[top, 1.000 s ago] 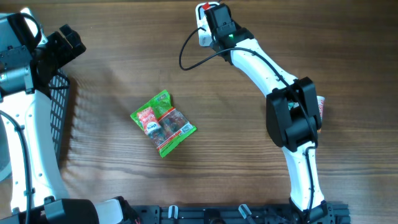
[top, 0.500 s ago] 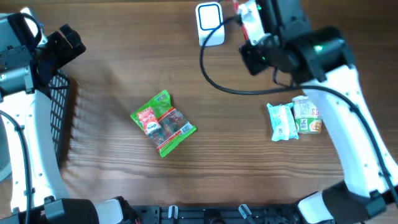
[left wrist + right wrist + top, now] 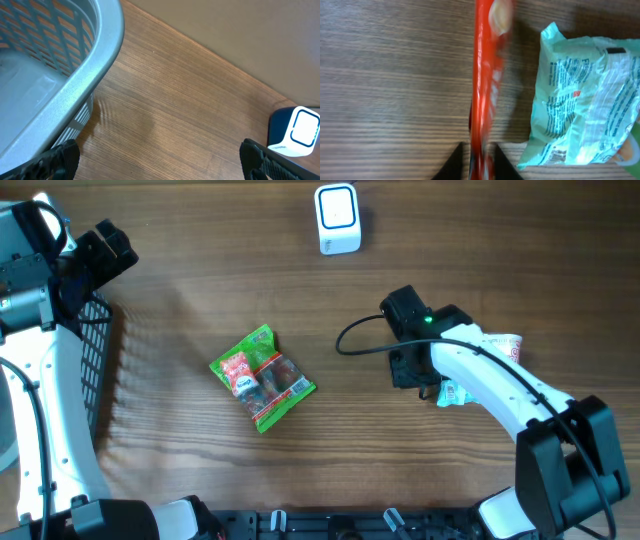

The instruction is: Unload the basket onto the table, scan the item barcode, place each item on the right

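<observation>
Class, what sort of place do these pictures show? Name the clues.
Probably a mock shop checkout on a wooden table: a small white-and-blue box-shaped scanner, a green plastic snack packet and a grey plastic lattice basket.

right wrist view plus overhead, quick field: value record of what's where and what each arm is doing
scanner: white and blue, upright, far side
right gripper: fingers flank red packet, grip unclear
red packet: edge-on, blurred
mint packet: flat, just beside red packet
green snack packet: flat, alone, mid scene
left gripper: open, empty, next to basket
</observation>
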Available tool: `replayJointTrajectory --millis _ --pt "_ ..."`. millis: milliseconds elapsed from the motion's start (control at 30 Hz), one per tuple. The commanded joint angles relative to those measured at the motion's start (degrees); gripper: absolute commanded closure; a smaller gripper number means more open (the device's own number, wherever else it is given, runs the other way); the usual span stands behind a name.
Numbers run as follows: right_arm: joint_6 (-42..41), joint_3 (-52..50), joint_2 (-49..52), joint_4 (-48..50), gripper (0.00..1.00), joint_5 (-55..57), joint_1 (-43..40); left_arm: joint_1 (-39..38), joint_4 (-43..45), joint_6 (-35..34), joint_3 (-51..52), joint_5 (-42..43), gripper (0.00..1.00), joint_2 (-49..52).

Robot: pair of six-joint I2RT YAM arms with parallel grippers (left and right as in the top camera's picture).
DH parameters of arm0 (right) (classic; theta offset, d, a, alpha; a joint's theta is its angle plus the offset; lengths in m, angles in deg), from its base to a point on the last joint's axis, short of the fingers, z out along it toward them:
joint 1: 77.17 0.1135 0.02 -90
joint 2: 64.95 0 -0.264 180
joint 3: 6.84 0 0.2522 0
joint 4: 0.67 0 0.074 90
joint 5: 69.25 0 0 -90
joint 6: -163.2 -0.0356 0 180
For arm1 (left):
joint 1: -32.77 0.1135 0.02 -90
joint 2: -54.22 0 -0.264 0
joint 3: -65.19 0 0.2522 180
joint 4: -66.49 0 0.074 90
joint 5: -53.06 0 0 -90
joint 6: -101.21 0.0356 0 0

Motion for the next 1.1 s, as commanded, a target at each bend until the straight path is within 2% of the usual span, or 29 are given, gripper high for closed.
replayJointTrajectory --millis 0,67,133,167,200,233,300,333,400,500,567,667,733,833,900,967,1067 --pt "1.05 -0.98 -0.37 1.36 0.31 2.43 0.17 0.13 0.09 -0.11 -0.74 0.46 0.0 -0.2" --pt "2.82 0.24 -0.42 1.2 0.24 2.43 0.17 0.13 0.09 -0.11 -0.74 0.46 0.0 -0.2" --pt "5.79 5.88 -0.63 -0.07 0.24 -4.09 0.17 0.13 0.09 -0.11 -0.74 0.46 0.0 -0.2" --pt "10.23 11.17 -0.72 0.68 0.16 -18.05 0.17 0.13 0.09 -0.09 -0.74 0.46 0.0 -0.2" --pt "9.84 15.21 -0.72 4.76 0.11 -29.83 0.17 0.13 0.09 -0.09 -0.74 0.46 0.0 -0.2" --pt "8.98 15.37 -0.76 10.19 0.0 -35.67 0.2 0.13 0.09 -0.09 -0.74 0.46 0.0 -0.2" --pt "2.54 14.6 0.17 18.97 0.0 -42.8 0.74 0.13 0.09 -0.11 -0.74 0.46 0.0 -0.2" --pt "0.76 14.51 0.81 21.9 0.18 -42.47 2.43 0.13 0.09 -0.09 -0.74 0.46 0.0 -0.2" --pt "-0.76 14.47 2.25 25.46 0.36 -36.83 7.78 0.13 0.09 -0.09 -0.74 0.46 0.0 -0.2" --pt "-1.18 14.47 4.48 28.24 0.38 -23.43 16.33 0.13 0.09 -0.11 -0.74 0.46 0.0 -0.2" --pt "-0.76 14.47 7.06 32.11 0.39 -19.26 21.46 0.13 0.09 -0.11 -0.74 0.46 0.0 -0.2" --pt "-1.03 14.47 12.81 38.71 0.4 -22.53 24.37 0.13 0.09 -0.11 -0.74 0.46 0.0 -0.2" --pt "-4.24 14.47 16.85 41.79 0.46 -25.14 24.39 0.13 0.09 -0.11 -0.74 0.46 0.0 -0.2" --pt "-5.22 14.47 20.22 43.08 0.57 -27.82 24.41 0.13 0.09 -0.09 -0.74 0.46 0.0 -0.2" --pt "-5.25 14.47 20.33 43.21 0.58 -27.89 24.44 0.13 0.09 -0.11 -0.74 0.46 0.0 -0.2" --pt "-5.29 14.4 20.33 43.17 0.66 -27.91 24.55 0.13 0.09 -0.11 -0.74 0.46 0.0 -0.2" --pt "-5.29 14.34 20.33 42.53 0.67 -27.91 24.74 0.13 0.09 -0.11 -0.74 0.46 0.0 -0.2"
